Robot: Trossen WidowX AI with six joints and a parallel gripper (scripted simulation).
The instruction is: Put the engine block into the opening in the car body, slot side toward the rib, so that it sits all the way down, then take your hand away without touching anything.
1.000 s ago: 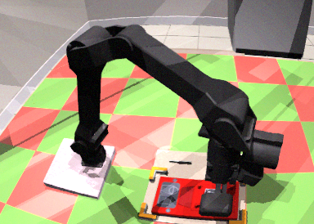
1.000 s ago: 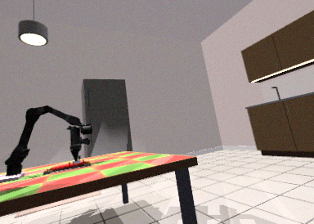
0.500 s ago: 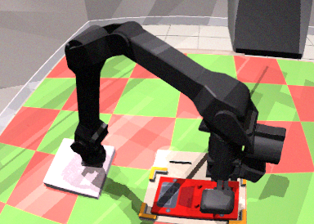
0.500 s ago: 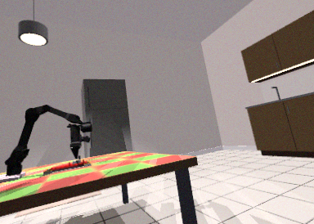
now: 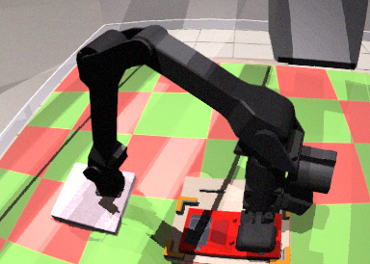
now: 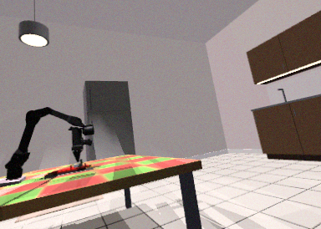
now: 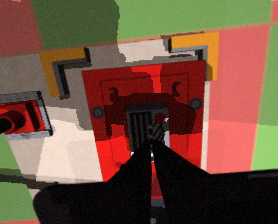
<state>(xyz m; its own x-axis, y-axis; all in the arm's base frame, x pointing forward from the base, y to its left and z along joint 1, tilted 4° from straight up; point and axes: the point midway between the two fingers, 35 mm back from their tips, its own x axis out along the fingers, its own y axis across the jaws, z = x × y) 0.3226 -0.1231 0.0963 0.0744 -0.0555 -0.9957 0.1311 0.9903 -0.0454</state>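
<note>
The red car body (image 5: 224, 229) (image 7: 115, 155) lies flat on a pale board; it shows small in the far view (image 6: 70, 169). The dark grey engine block (image 7: 139, 125) sits in the opening, its long slots on the left in the wrist view. How deep it sits is hard to tell, and the rib cannot be made out. My gripper (image 7: 150, 145) (image 6: 77, 160) is shut and empty, its fingertips together over the block's near part. Whether they touch the block cannot be told. In the top view the arm hides the fingertips and block.
The pale board (image 5: 193, 186) (image 7: 55, 155) has orange corner brackets (image 5: 185, 203) (image 7: 70, 53) close around the car body. A grey-rimmed piece with a red inside (image 7: 34, 116) lies left in the wrist view. The arm's base stands on a white slab (image 5: 72, 196).
</note>
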